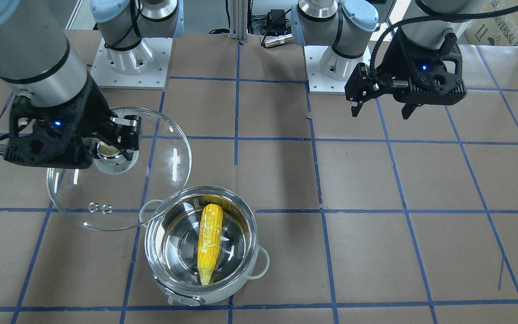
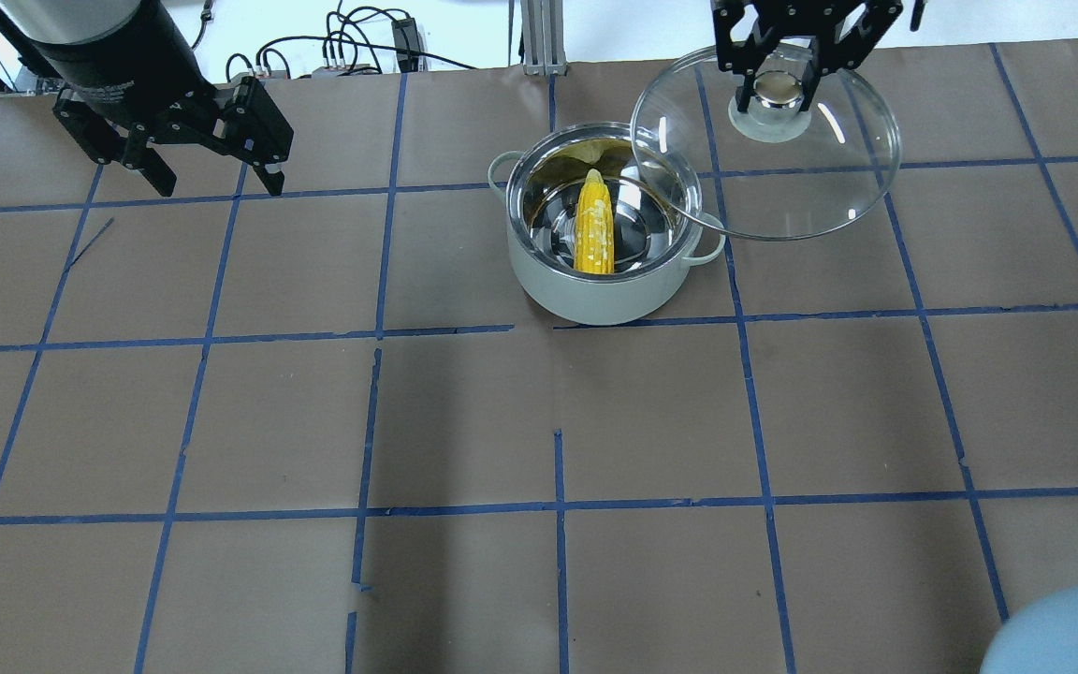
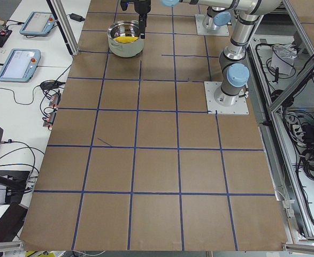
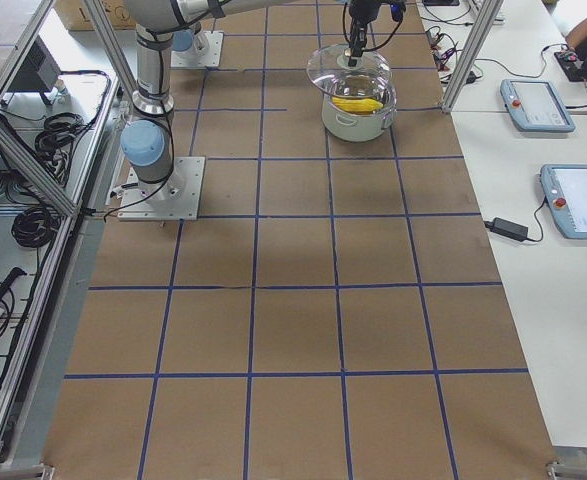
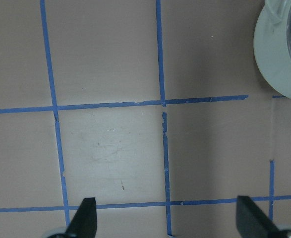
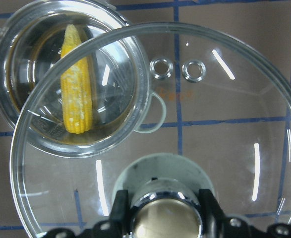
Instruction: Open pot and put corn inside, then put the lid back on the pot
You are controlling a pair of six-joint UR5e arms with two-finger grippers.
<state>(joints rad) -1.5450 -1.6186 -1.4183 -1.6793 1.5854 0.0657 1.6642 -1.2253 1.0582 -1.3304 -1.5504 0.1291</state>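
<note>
The steel pot point(image 2: 595, 298) with mint handles stands open on the table, and it also shows in the front view point(image 1: 169, 245). The yellow corn point(image 2: 594, 229) lies inside it, also visible in the front view point(image 1: 209, 243) and through the glass in the right wrist view point(image 6: 76, 89). My right gripper point(image 2: 769, 94) is shut on the beige knob of the clear glass lid point(image 2: 810, 187). It holds the lid point(image 1: 151, 180) in the air beside the pot, with its edge overlapping the pot's rim. My left gripper point(image 2: 218, 183) is open and empty, hovering well to the pot's left.
Brown paper with a blue tape grid covers the table point(image 2: 539, 421). The two arm bases point(image 1: 128, 58) stand at the robot's side. Tablets and cables lie on side tables point(image 3: 20, 59) beyond the edge. The pot's pale wall point(image 5: 279, 54) shows at the corner of the left wrist view.
</note>
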